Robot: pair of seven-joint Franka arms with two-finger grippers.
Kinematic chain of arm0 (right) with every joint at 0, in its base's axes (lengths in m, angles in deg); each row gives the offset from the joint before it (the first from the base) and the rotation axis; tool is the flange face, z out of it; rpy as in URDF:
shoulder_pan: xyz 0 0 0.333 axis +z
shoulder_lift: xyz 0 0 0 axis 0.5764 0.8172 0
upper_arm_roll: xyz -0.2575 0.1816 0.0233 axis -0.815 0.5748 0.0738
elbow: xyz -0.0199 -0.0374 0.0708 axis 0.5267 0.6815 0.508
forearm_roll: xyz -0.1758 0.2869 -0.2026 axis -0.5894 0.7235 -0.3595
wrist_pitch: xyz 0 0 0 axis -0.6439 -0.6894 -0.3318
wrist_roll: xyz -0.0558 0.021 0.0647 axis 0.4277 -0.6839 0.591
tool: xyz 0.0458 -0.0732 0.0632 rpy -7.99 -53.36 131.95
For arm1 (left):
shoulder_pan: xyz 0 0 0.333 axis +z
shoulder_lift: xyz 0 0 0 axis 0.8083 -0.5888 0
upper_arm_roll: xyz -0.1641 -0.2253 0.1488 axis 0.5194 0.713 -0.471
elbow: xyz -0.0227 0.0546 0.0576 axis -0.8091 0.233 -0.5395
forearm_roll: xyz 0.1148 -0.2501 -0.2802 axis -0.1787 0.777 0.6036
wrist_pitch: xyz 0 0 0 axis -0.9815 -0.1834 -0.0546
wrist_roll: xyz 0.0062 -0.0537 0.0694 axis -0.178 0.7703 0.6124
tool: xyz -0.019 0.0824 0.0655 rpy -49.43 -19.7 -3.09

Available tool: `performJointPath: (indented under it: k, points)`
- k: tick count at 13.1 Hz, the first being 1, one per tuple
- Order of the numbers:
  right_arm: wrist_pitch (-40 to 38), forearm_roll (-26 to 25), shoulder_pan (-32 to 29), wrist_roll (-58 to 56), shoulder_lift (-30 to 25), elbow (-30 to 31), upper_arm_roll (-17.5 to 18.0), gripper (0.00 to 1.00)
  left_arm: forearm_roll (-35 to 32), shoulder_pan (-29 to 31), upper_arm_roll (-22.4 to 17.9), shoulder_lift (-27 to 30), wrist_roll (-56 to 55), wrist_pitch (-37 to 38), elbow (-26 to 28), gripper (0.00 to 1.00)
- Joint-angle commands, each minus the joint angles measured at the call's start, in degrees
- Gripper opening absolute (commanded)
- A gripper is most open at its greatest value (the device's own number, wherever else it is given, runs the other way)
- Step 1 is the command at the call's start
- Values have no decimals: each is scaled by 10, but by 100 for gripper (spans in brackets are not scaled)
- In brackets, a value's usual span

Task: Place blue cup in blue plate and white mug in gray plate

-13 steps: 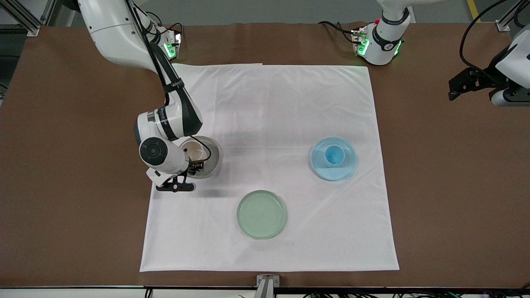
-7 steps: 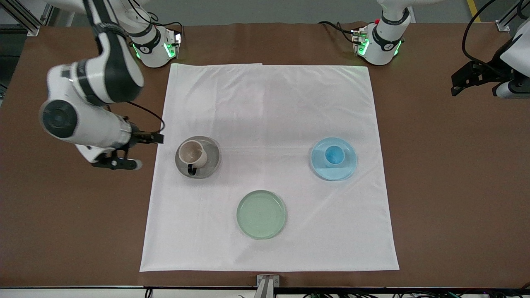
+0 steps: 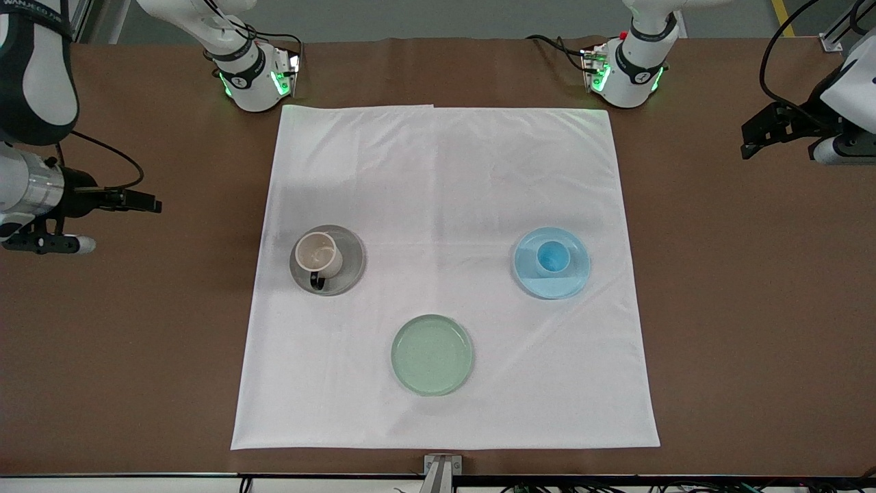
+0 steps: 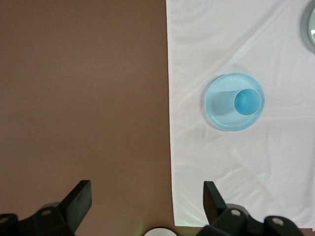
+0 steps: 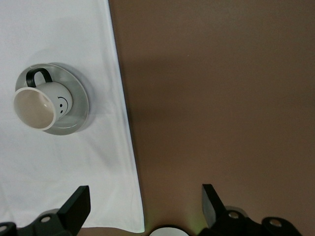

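Both jaws spread, empty; right gripper [image 3: 130, 203] cut off at frame edge, left gripper [image 3: 756, 137] likewise.

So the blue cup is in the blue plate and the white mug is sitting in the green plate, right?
Not quite. The white mug sits in the gray plate, as the front view shows; the green plate holds nothing. The blue cup is indeed in the blue plate.

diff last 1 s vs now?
The right claw let go of the white mug, left upright on the gray plate, and pulled away over bare table at its end, open. Unchanged: the blue cup on the blue plate, the green plate, and the waiting left claw.
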Motion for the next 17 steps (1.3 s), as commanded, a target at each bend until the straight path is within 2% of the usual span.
performJointPath:
  k: [1, 4, 11, 17]
  points:
    - [1, -22, -6, -8, -15, -31, 14, 100, 16, 5, -1, 7, 3, -6, 5, 100]
    - [3, -23, 0, -2, -5, -119, 16, 100, 15, 5, -2, 4, 6, -6, 1, 100]
    - [0, -23, 18, 48, -5, -166, 16, 100, 10, 2, -1, -4, 3, -4, -15, 100]
    - [1, -31, 11, 43, -6, -192, 13, 100, 11, 4, -1, -5, 10, -3, -15, 100]
